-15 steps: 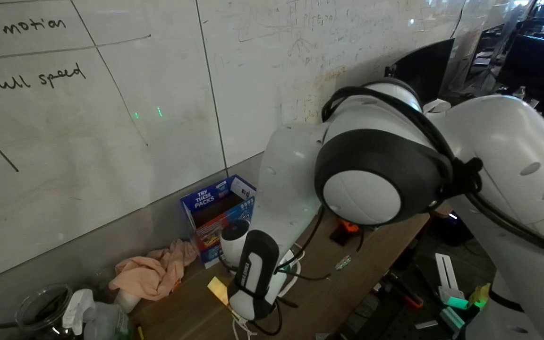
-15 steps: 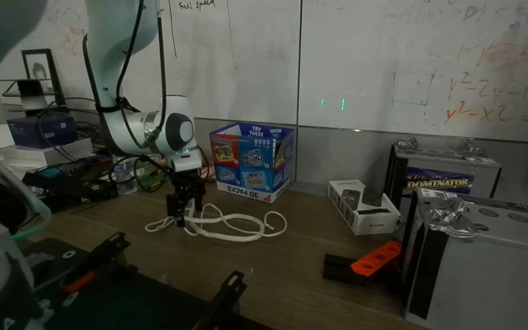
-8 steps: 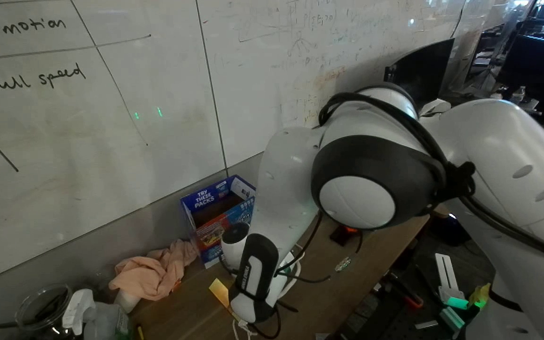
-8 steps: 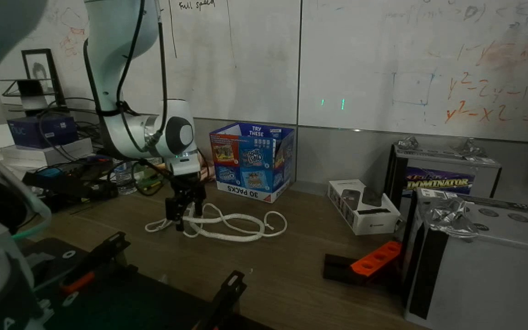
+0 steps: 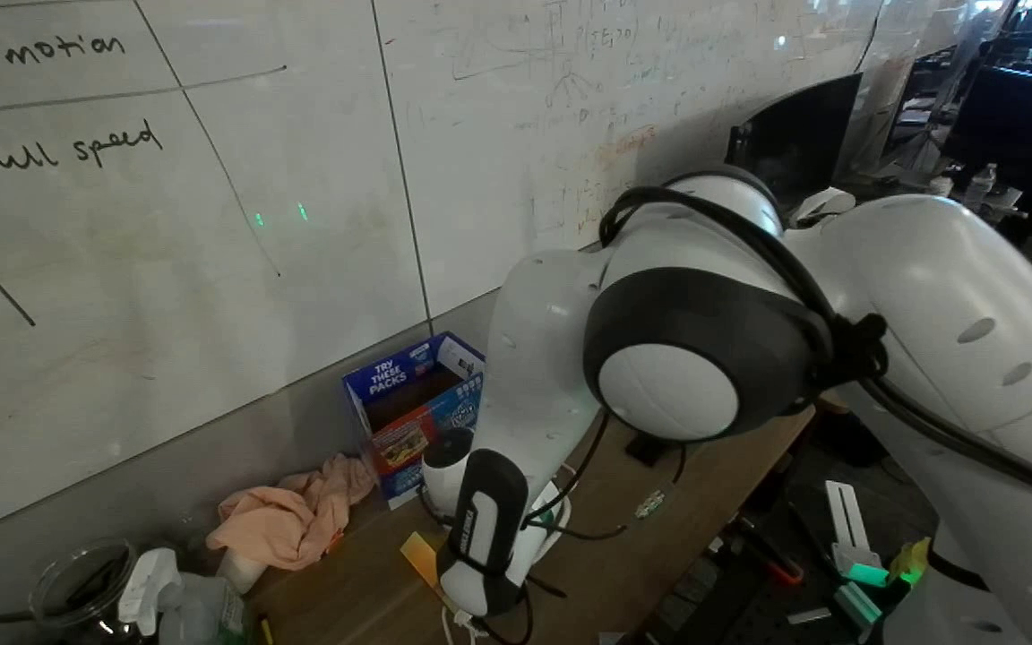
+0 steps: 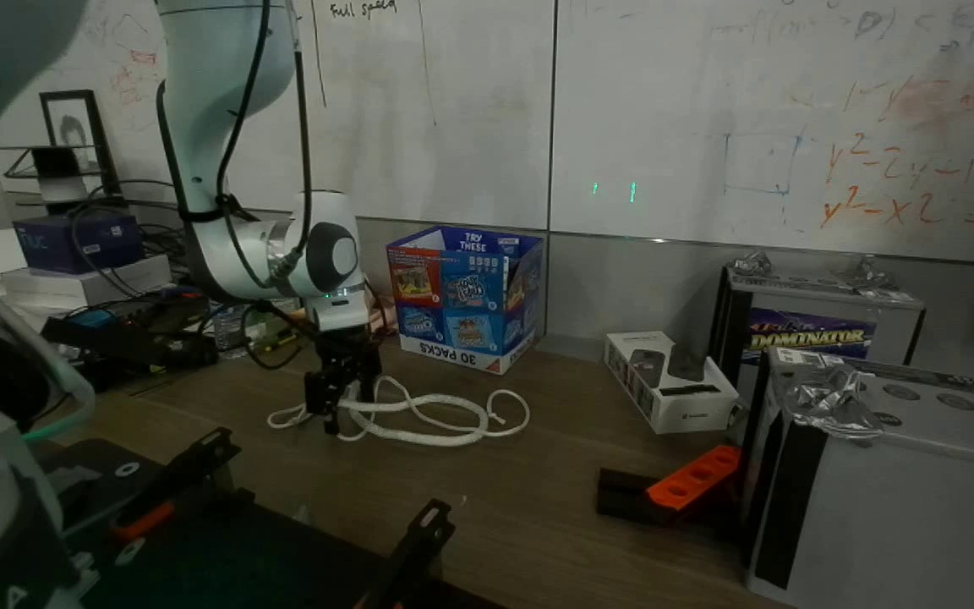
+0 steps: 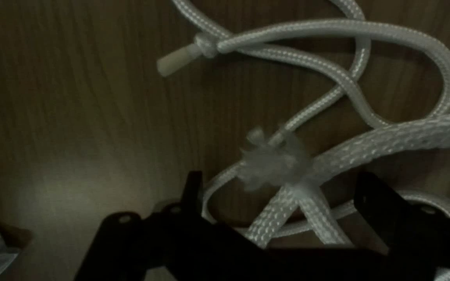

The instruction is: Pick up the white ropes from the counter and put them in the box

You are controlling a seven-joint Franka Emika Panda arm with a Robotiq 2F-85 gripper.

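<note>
The white ropes lie in loose loops on the brown wooden counter. In the wrist view, thick and thin white ropes cross, with a frayed end between the fingers. In an exterior view the arm hides most of the ropes. My black gripper points down at the left part of the ropes, its fingertips low near the counter. In the wrist view the gripper is open, with rope between its fingers, not clamped. The blue and red snack box stands upright, open at the top, behind the ropes.
A white carton, an orange part and grey metal cases stand to one side. A pink cloth, a spray bottle and a yellow strip lie near the arm. A whiteboard wall stands behind.
My gripper has moved down a little toward the counter over the ropes. The ropes and the box have not visibly moved.
</note>
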